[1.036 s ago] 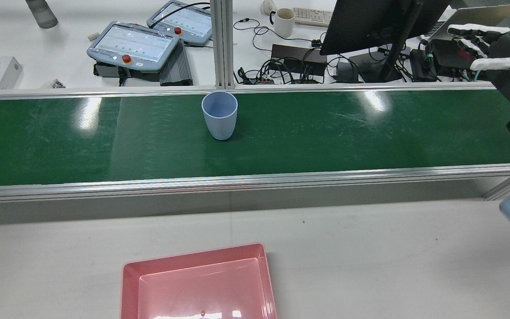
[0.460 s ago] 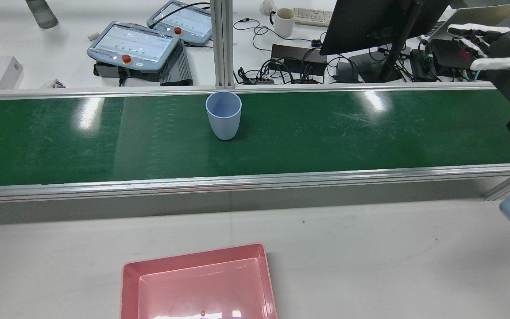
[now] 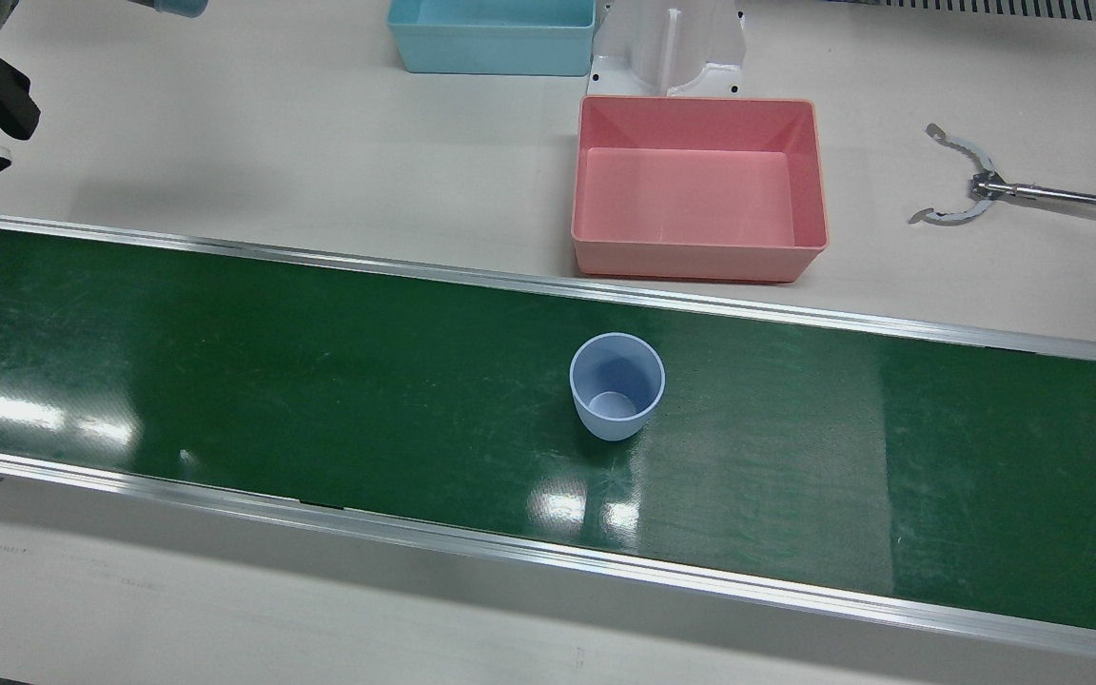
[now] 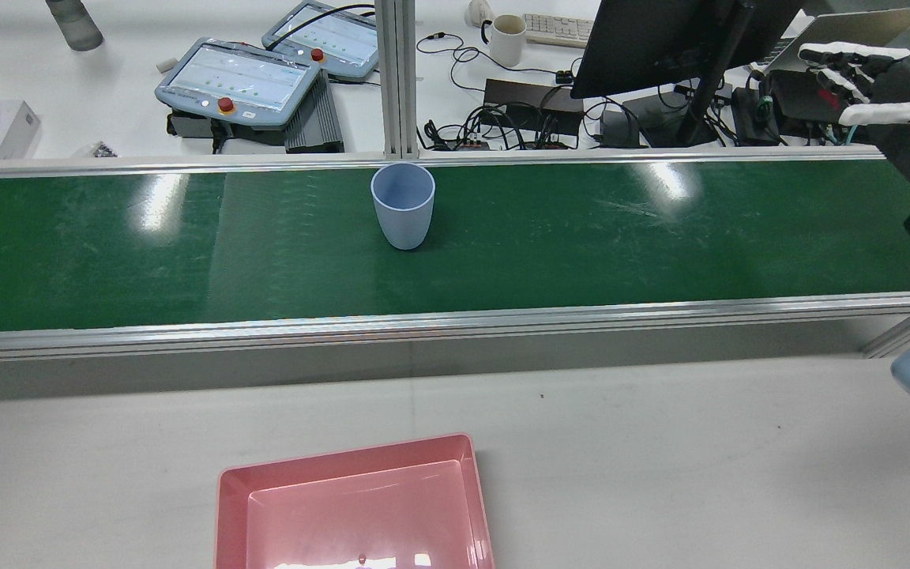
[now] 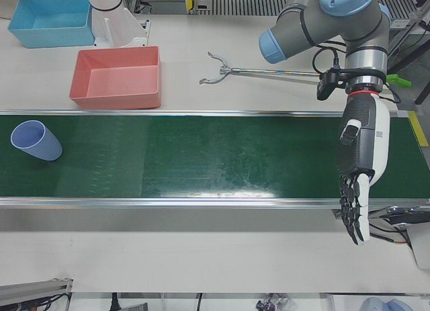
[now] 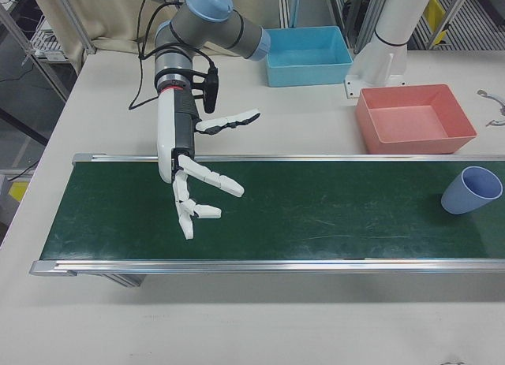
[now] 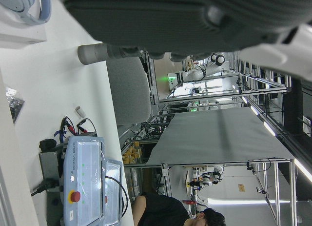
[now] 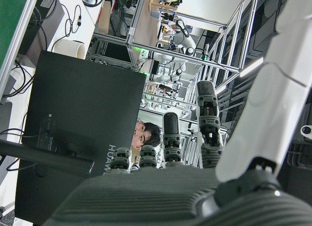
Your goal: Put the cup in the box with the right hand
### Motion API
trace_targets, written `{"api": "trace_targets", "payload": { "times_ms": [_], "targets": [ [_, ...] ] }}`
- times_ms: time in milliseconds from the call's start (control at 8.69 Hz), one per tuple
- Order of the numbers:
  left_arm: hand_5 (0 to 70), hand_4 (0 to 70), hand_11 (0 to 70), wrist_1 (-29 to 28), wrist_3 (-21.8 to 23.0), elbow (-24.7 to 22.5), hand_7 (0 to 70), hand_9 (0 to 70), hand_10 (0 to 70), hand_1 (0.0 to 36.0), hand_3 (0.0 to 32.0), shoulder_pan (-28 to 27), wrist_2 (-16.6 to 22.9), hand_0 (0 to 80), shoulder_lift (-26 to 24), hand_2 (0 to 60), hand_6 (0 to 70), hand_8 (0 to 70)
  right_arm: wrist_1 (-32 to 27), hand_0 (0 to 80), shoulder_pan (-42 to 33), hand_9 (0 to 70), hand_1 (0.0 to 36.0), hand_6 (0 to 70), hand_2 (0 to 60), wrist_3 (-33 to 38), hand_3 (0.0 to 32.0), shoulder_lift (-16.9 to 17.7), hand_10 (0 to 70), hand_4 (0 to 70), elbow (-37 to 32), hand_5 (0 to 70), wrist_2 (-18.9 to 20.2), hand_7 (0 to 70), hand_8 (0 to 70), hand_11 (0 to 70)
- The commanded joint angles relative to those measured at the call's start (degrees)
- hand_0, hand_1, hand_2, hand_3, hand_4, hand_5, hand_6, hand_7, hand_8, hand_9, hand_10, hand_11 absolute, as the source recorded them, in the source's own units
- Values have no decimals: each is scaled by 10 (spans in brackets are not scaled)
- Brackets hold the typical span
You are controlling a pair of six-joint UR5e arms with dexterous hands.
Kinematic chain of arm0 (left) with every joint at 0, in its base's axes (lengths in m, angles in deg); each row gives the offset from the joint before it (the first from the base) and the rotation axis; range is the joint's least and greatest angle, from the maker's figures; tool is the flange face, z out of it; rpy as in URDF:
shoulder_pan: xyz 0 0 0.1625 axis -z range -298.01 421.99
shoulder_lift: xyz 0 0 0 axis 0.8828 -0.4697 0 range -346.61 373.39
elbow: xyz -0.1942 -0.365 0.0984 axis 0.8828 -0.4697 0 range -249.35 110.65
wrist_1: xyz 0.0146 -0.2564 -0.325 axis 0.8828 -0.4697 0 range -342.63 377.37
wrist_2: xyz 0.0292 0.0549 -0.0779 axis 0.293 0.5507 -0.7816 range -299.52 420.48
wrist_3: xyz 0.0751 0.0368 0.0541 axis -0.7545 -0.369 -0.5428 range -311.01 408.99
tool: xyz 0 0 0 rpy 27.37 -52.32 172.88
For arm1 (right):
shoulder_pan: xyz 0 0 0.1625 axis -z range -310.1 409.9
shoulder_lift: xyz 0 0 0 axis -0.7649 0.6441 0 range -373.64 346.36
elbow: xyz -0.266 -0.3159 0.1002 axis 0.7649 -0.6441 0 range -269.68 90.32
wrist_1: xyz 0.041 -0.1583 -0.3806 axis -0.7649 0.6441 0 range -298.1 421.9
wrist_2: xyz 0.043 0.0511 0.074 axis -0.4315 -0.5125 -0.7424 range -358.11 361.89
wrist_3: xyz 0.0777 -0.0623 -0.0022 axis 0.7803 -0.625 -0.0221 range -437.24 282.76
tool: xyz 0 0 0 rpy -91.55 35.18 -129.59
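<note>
A pale blue cup (image 4: 403,205) stands upright on the green conveyor belt (image 4: 660,237), about mid-length, also seen from above as the cup (image 3: 616,385). The pink box (image 3: 695,259) sits on the white table beside the belt, close to the cup; its rim (image 4: 344,457) shows at the bottom of the rear view. My right hand (image 6: 193,188) hangs open over the belt's far end, fingers spread, well away from the cup (image 6: 471,190). It holds nothing. My left hand (image 5: 359,183) points nearly sideways, open and empty, at the opposite end of the belt, far from the cup (image 5: 35,141).
A blue box (image 3: 491,38) stands behind the pink one near a white pedestal (image 3: 667,48). A metal grabber tool (image 3: 957,185) lies on the table. Beyond the belt are teach pendants (image 4: 238,79), a monitor (image 4: 660,39), cables and a mug (image 4: 506,38).
The cup has drifted slightly along the belt toward my right hand, staying upright. Neither hand has visibly moved.
</note>
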Motion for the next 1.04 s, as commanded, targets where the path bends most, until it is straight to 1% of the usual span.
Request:
{"api": "trace_targets", "payload": {
  "times_ms": [0,460,921],
  "targets": [
    [0,0,0,0,1,0,0,0,0,0,0,0,-1,0,0,0,0,0,0,540,0,106,67,78,0,0,36,0,47,284,0,45,0,410,30,82],
    [0,0,0,0,0,0,0,0,0,0,0,1,0,0,0,0,0,0,0,541,0,105,65,78,0,0,38,-1,47,286,0,45,0,412,30,81],
    [0,0,0,0,0,0,0,0,0,0,0,0,0,0,0,0,0,0,0,541,0,106,66,80,0,0,32,0,48,290,0,45,0,417,31,84]
  ]
}}
